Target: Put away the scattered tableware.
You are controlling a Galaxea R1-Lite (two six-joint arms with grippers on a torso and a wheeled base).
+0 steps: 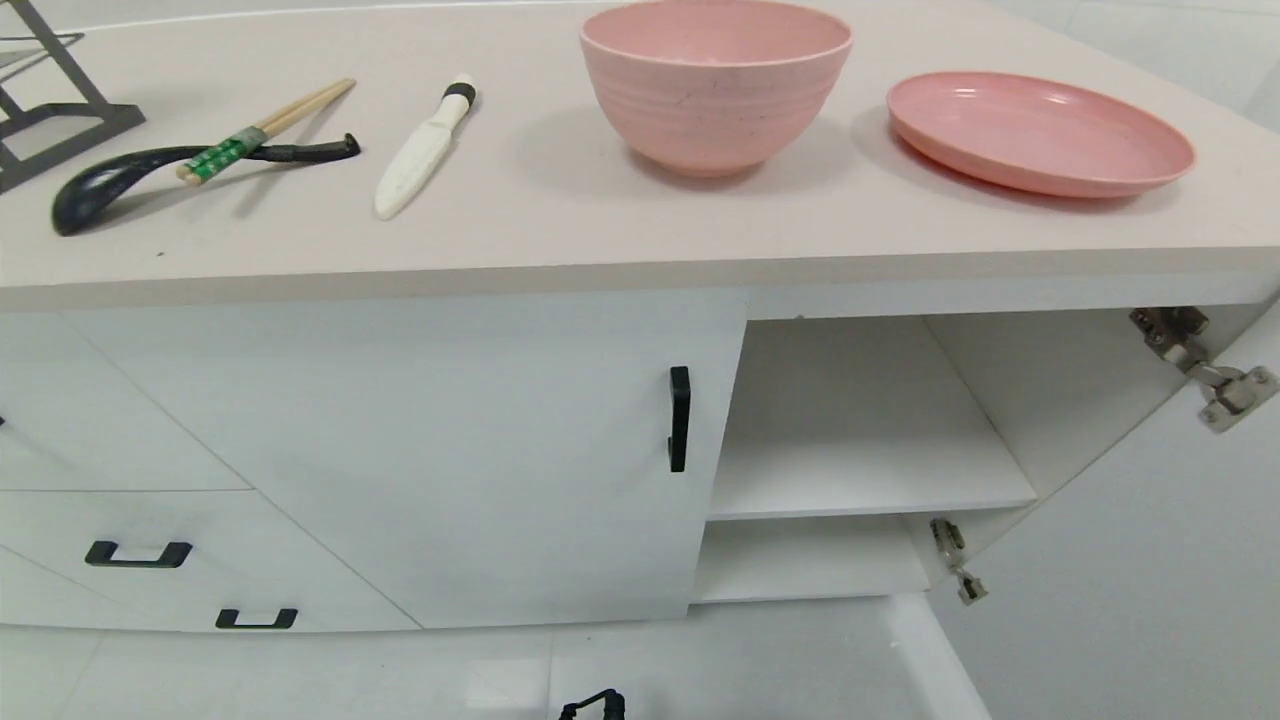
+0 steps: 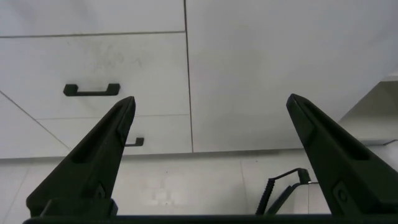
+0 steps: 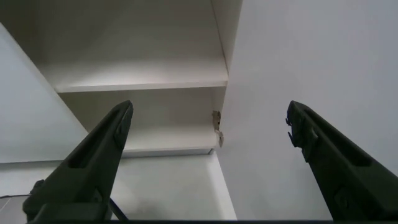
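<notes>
On the countertop [image 1: 560, 230] lie a pink bowl [image 1: 715, 80], a pink plate [image 1: 1040, 130], a white knife [image 1: 425, 148], a pair of chopsticks [image 1: 265, 130] and a black spoon [image 1: 150, 175] under them. My left gripper [image 2: 211, 102] is open, low in front of the white drawer fronts, holding nothing. My right gripper [image 3: 210, 106] is open too, facing the open cabinet's shelf [image 3: 140, 84], with nothing between its fingers.
The cabinet's right compartment [image 1: 860, 440] stands open with two bare shelves; its door [image 1: 1150, 560] swings out at the right. The left door with a black handle [image 1: 679, 418] is closed. Drawers with black handles [image 1: 138, 555] sit lower left. A black rack [image 1: 50, 110] stands at the counter's far left.
</notes>
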